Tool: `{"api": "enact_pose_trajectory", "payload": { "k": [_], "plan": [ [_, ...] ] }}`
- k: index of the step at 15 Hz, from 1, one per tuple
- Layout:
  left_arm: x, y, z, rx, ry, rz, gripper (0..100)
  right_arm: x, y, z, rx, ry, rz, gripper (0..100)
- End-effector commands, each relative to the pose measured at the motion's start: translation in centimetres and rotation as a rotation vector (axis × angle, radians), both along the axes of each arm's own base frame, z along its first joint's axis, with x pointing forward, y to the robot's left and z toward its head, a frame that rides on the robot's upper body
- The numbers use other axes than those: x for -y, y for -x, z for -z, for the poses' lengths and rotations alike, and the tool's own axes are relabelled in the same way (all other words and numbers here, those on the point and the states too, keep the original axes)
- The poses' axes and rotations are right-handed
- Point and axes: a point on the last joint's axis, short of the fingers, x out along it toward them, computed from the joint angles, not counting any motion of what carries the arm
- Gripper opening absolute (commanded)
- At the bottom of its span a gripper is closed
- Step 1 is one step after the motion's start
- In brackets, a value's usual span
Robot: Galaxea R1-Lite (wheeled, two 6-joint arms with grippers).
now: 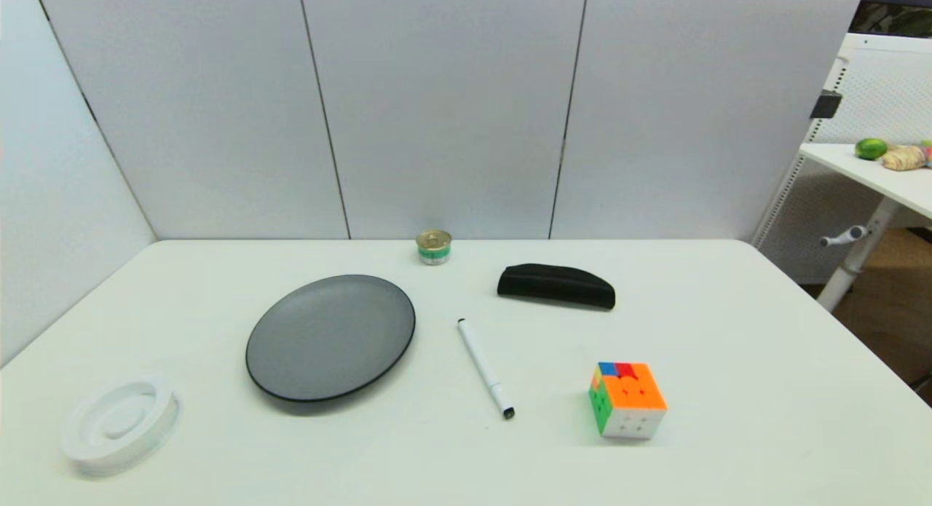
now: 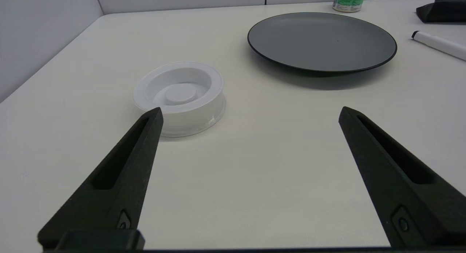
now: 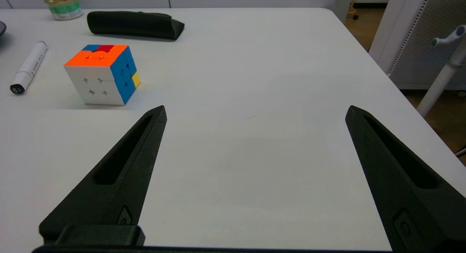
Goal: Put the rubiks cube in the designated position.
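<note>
On counter (image 1: 728, 331), near right: rubiks cube (image 1: 628, 400), right of pen (image 1: 486, 368). Hard, light, smooth sides, likely slippy. Grab two flat opposite sides. Right end effector (image 3: 255, 113) open, near cube. Left end effector (image 2: 249, 113) open, parked by white ring dish (image 2: 180, 96).

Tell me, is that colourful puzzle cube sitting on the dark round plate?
No. The rubiks cube stands on the bare white table, well off to the side of the dark plate, with a white marker pen lying between them.
</note>
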Motion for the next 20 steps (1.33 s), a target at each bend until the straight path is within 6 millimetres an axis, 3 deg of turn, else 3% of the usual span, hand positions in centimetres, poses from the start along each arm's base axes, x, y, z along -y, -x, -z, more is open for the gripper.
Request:
{"api": "enact_pose_trajectory", "payload": {
  "k": [1, 3, 9, 11, 12, 13, 15, 17, 18, 20],
  "plan": [
    [0.0, 0.0, 0.0, -0.002, -0.001, 0.001, 100, 0.0, 0.0, 0.0, -0.001, 0.0, 0.0, 100],
    [-0.1, 0.0, -0.1, 0.004, 0.079, -0.031, 100, 0.0, 0.0, 0.0, -0.001, 0.0, 0.0, 100],
    [-0.1, 0.0, -0.3, -0.018, 0.026, -0.034, 100, 0.0, 0.0, 0.0, -0.001, 0.0, 0.0, 100],
    [0.0, -1.1, -3.4, -0.081, -0.031, -0.025, 100, 0.0, 0.0, 0.0, -0.001, 0.0, 0.0, 100],
    [0.0, -2.4, -6.1, -0.091, -0.074, 0.017, 100, 0.0, 0.0, 0.0, -0.001, 0.0, 0.0, 100],
    [0.3, -4.8, -9.4, -0.102, -0.15, 0.115, 100, 0.0, 0.0, 0.0, -0.001, 0.0, 0.0, 100],
    [0.9, -9.8, -14.3, -0.101, -0.264, 0.324, 100, 0.0, 0.0, 0.0, -0.001, 0.0, 0.0, 100],
    [2.3, -15.8, -17.6, -0.09, -0.389, 0.519, 100, 0.0, 0.0, 0.0, -0.001, 0.0, 0.0, 100],
    [3.4, -19.1, -18.6, -0.09, -0.451, 0.57, 100, 0.0, 0.0, 0.0, -0.001, 0.0, 0.0, 100],
    [6.0, -24.8, -18.6, -0.107, -0.516, 0.667, 100, 0.0, 0.0, 0.0, -0.001, 0.0, 0.0, 100]
  ]
}}
